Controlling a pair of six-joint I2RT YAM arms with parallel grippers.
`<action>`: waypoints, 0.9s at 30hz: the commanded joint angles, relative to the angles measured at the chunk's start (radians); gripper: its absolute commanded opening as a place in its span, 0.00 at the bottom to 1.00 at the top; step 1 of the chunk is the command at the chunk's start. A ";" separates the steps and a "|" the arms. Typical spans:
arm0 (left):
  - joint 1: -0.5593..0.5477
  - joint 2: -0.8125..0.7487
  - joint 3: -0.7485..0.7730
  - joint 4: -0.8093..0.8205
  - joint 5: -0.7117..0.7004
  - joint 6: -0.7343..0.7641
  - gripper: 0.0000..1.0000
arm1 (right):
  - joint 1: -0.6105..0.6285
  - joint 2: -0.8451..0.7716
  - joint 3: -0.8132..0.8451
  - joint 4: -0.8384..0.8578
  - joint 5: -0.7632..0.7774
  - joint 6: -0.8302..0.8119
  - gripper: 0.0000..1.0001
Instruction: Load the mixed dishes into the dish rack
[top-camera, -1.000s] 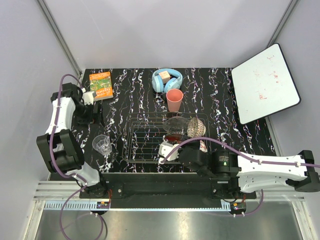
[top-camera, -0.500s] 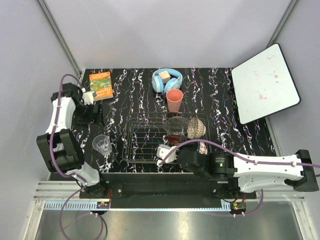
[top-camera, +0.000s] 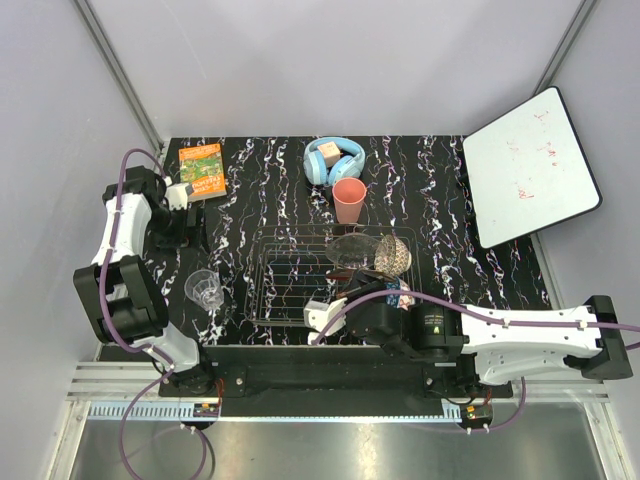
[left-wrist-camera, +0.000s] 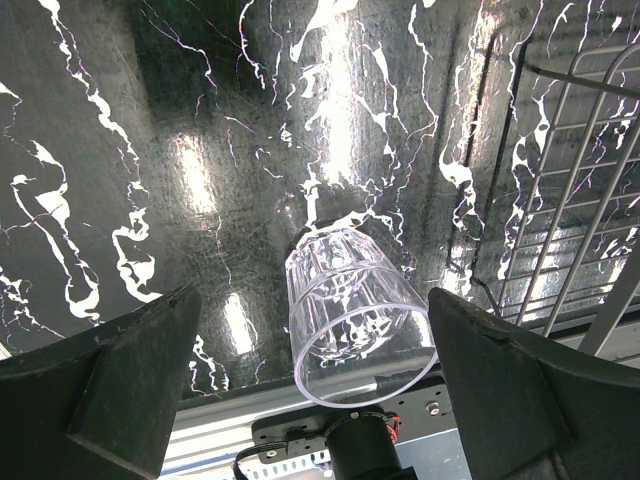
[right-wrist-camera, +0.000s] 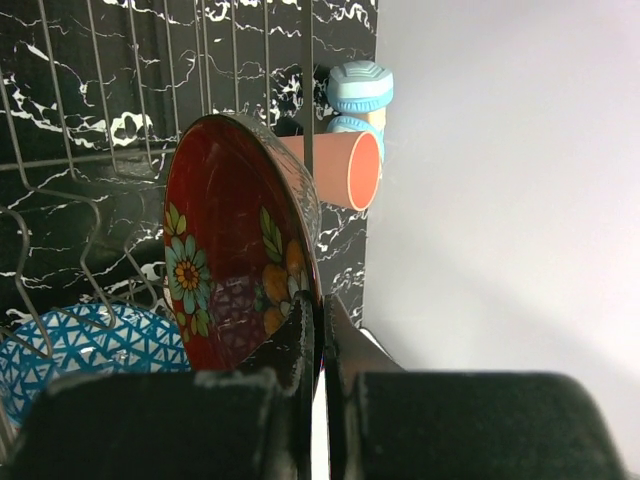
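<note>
Two grippers are showing opposite states. The right gripper (right-wrist-camera: 322, 322) is pinching, jaws fully closed, the rim of a red bowl painted with flowers (right-wrist-camera: 230, 270). That bowl is standing on edge among the wires of the dish rack (top-camera: 285, 290). A blue triangle-patterned surface (right-wrist-camera: 90, 350) is showing low beside it, and whether it belongs to that bowl cannot be told. The clear glass dish (top-camera: 350, 248) and the beige-brown bowl (top-camera: 393, 255) are leaning in the rack's right end. The salmon-pink cup (top-camera: 349, 200) is standing just beyond the rack. The left gripper (left-wrist-camera: 312, 295) is hanging wide open and empty. It is pointing at the clear tumbler (left-wrist-camera: 355, 320), which is sitting mouth up on the table (top-camera: 430, 170), left of the rack.
</note>
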 joint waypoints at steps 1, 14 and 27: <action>0.004 0.005 0.014 0.012 0.022 0.001 0.99 | 0.020 -0.034 0.014 0.027 0.034 -0.082 0.00; 0.006 0.005 0.006 0.015 0.037 -0.004 0.99 | 0.021 -0.069 -0.078 0.041 -0.012 -0.073 0.00; 0.007 0.005 0.006 0.015 0.054 -0.006 0.99 | 0.020 -0.025 -0.181 0.142 -0.073 -0.033 0.00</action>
